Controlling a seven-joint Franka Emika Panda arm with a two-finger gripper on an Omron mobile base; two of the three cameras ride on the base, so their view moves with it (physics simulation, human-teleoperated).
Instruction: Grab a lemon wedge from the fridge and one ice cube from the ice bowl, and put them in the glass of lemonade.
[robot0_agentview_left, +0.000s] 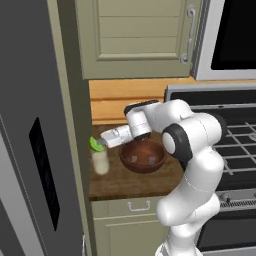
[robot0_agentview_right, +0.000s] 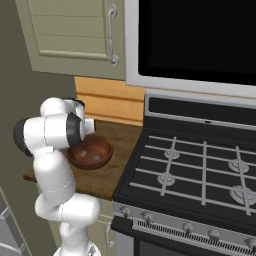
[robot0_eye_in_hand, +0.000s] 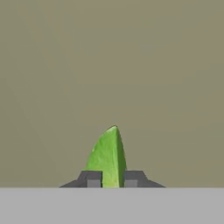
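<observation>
Just above the glass of lemonade (robot0_agentview_left: 100, 162), the gripper (robot0_agentview_left: 101, 142) pinches one lemon wedge (robot0_agentview_left: 95, 144) between its fingers (robot0_eye_in_hand: 90, 179), point outward along them. The glass sits directly below. One ice bowl (robot0_agentview_left: 143, 156) stands just right of the glass, holding a few pale cubes.

Wooden counter (robot0_agentview_left: 115, 182) carries the work items. Gas stove (robot0_agentview_right: 200, 170) at 3 o'clock; pale green cabinet (robot0_agentview_left: 135, 35) at 12 o'clock.
</observation>
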